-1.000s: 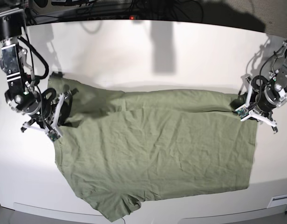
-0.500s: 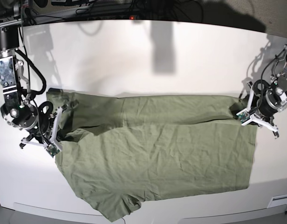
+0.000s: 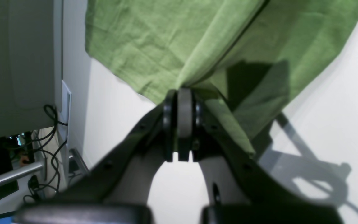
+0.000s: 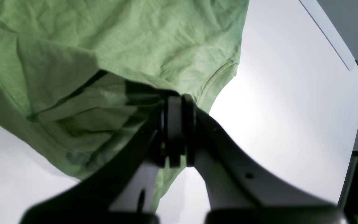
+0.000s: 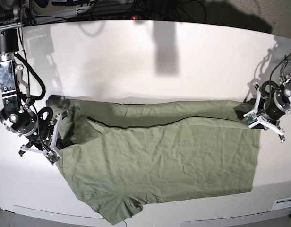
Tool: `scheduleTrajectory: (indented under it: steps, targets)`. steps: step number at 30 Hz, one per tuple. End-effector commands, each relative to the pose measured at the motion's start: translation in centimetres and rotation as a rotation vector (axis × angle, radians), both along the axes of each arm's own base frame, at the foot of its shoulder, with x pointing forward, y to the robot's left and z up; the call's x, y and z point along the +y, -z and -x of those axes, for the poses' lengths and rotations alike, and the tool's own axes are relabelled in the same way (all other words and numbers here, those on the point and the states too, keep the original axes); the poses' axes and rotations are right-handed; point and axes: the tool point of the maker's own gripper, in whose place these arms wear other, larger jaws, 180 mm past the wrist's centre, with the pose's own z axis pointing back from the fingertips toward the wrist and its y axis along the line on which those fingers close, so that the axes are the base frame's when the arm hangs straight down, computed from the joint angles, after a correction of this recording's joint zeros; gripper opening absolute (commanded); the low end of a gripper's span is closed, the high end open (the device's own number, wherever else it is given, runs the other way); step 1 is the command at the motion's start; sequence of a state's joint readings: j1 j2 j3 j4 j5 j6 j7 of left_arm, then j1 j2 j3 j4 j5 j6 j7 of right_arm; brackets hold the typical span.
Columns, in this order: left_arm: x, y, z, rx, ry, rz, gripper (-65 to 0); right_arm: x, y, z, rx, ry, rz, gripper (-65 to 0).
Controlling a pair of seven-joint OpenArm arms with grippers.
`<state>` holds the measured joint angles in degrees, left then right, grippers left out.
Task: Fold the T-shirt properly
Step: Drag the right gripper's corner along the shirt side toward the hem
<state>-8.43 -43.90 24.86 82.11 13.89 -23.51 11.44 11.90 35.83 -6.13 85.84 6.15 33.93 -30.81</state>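
The sage-green T-shirt (image 5: 159, 161) lies spread across the white table (image 5: 150, 61), wrinkled, with its far edge lifted into a long fold that runs between the two arms. In the base view the left gripper (image 5: 253, 118) sits at the shirt's right far corner; its wrist camera shows the fingers (image 3: 170, 124) pressed together with a pinch of green fabric drawn taut out of them. The right gripper (image 5: 58, 137) is at the opposite end, by the sleeve, and its fingers (image 4: 188, 124) are likewise clamped closed on a bunched layer of cloth, near the ribbed collar (image 4: 216, 77). The near part of the shirt rests flat on the table, one sleeve reaching the front edge.
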Motion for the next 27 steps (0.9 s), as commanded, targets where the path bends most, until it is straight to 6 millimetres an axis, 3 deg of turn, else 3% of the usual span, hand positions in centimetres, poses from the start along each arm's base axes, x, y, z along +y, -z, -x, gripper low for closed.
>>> scheduleTrajectory:
  steps: [1, 6, 10, 15, 27]
  targets:
    - [0.6, -1.4, -1.2, -0.049, -0.008, -0.003, -65.0, -0.3, -2.0, -1.1, -0.061, -0.006, 0.001, -65.0]
    - [1.8, 0.3, -1.9, -0.059, -0.022, -0.039, -65.0, -0.2, -1.5, -1.1, -0.058, -0.002, -0.007, -65.0]
    - [2.9, 1.4, -2.2, -0.047, -0.035, -0.028, -65.0, -0.5, 0.3, -1.2, -0.040, 0.011, 0.008, -65.0]
    - [2.4, 0.7, -2.9, -0.076, -0.007, 0.006, -65.0, -0.4, 1.7, -1.2, -0.029, 0.015, 0.000, -65.0]
    - [1.3, -1.0, -4.1, -0.131, 0.039, 0.058, -65.0, 0.3, 1.5, -1.5, -0.041, 0.008, -0.016, -65.0]
